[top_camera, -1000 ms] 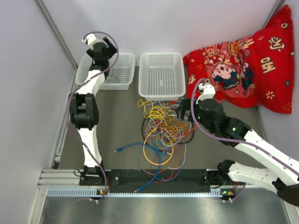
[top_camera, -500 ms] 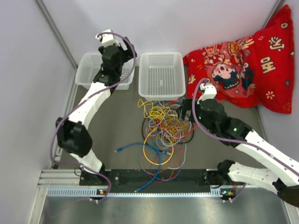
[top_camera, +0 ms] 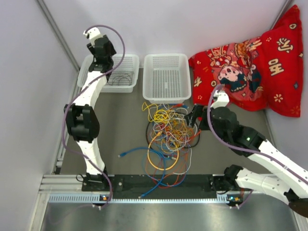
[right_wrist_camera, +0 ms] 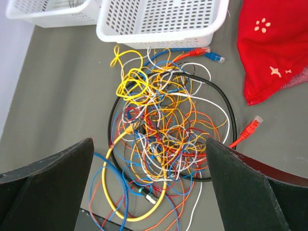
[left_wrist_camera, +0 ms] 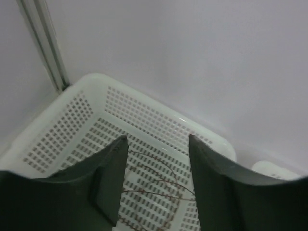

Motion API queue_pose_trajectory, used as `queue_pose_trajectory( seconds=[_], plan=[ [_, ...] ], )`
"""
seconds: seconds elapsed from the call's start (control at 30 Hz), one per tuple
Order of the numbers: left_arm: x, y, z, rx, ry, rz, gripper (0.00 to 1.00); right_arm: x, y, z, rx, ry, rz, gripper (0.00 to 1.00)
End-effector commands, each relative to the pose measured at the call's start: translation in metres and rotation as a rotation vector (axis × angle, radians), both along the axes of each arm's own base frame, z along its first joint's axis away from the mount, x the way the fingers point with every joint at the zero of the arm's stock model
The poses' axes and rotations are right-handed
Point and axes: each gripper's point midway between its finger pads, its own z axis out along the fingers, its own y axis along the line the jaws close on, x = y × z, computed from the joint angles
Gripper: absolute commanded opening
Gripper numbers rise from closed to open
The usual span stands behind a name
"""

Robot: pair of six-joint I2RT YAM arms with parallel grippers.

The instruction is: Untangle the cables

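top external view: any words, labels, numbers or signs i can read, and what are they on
Red cloth: large gold characters, Chinese in look, along its right side; too blurred to quote.
Nothing else: no other word, label, brand or number can be read in any of the views.

Robot lab cell: plain white wall panels, aluminium base rail, grey tabletop.

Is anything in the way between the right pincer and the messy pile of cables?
No, nothing visible. The right pincer hangs open near the cables, and its own camera sees the pile with nothing in between. The basket and the red cloth lie off to the sides of the pile.
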Motion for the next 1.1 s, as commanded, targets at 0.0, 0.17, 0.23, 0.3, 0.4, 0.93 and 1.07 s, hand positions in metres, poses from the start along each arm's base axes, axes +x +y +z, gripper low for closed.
queue_pose_trajectory(
  seconds=[0.0,0.17,0.23,0.3,0.4,0.93,1.07],
  plan=[
    [0.001,-0.022,0.010,-0.073,0.039,-0.091,0.78,0.011,0.005,0.001,-0.016,-0.005,-0.012,0.99],
    [-0.045,-0.073,-0.035,-0.262,0.155,-0.259,0.93,0.017,0.018,-0.010,-0.060,0.023,0.023,0.99],
    [-0.080,-0.115,-0.078,-0.267,0.238,-0.340,0.94,0.018,0.020,-0.012,-0.060,0.028,0.025,0.99],
    [-0.121,-0.141,-0.095,-0.247,0.272,-0.395,0.96,0.017,0.020,-0.015,-0.061,0.034,0.027,0.99],
    [-0.180,-0.190,-0.113,-0.210,0.317,-0.501,0.99,0.017,0.012,-0.019,-0.067,0.036,-0.011,0.99],
    [-0.316,-0.310,-0.222,-0.254,0.696,-0.888,0.91,0.002,0.003,-0.045,-0.042,0.094,-0.018,0.99],
    [-0.325,-0.323,-0.247,-0.252,0.779,-0.913,0.85,-0.001,0.001,-0.047,-0.032,0.098,-0.022,0.99]
  ],
)
